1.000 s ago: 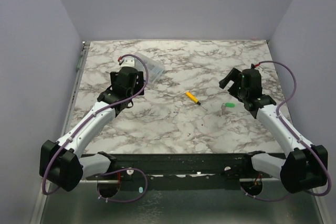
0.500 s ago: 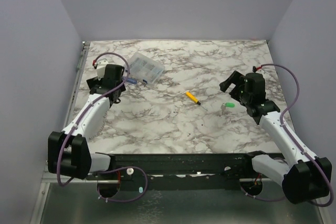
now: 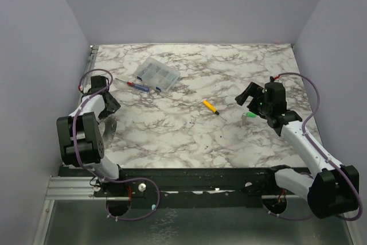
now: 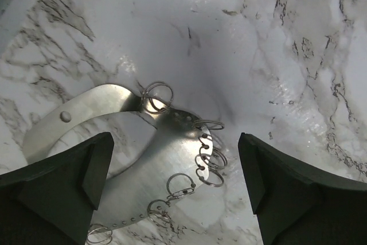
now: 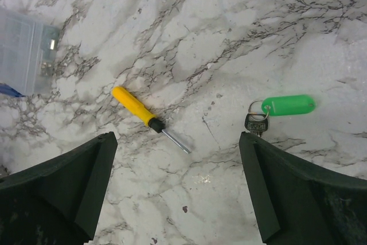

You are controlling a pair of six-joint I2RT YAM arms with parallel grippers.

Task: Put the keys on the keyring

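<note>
The keyring (image 4: pixel 114 159) is a curved, shiny metal band with several small split rings along it, lying flat on the marble. My left gripper (image 4: pixel 175 153) hangs over it, open and empty, one finger on each side of the band. In the top view this gripper (image 3: pixel 110 107) is at the table's left edge. The key (image 5: pixel 255 123) hangs on a small ring with a bright green tag (image 5: pixel 287 105) and lies on the table (image 3: pixel 250 115). My right gripper (image 5: pixel 178 142) is open and empty above the marble, with the key just ahead of its right finger (image 5: pixel 298 193).
A yellow screwdriver (image 5: pixel 137 109) with a black collar lies mid-table (image 3: pixel 210 107). A clear compartment box (image 3: pixel 156 74) stands at the back left, with a red-and-blue screwdriver (image 3: pixel 137 85) beside it. The table's left rail (image 3: pixel 80 101) is close to the left arm.
My left arm has swung from the clear box back to the table's left edge, over the keyring, uncovering the box and the red-and-blue screwdriver. The right gripper shifted slightly.
</note>
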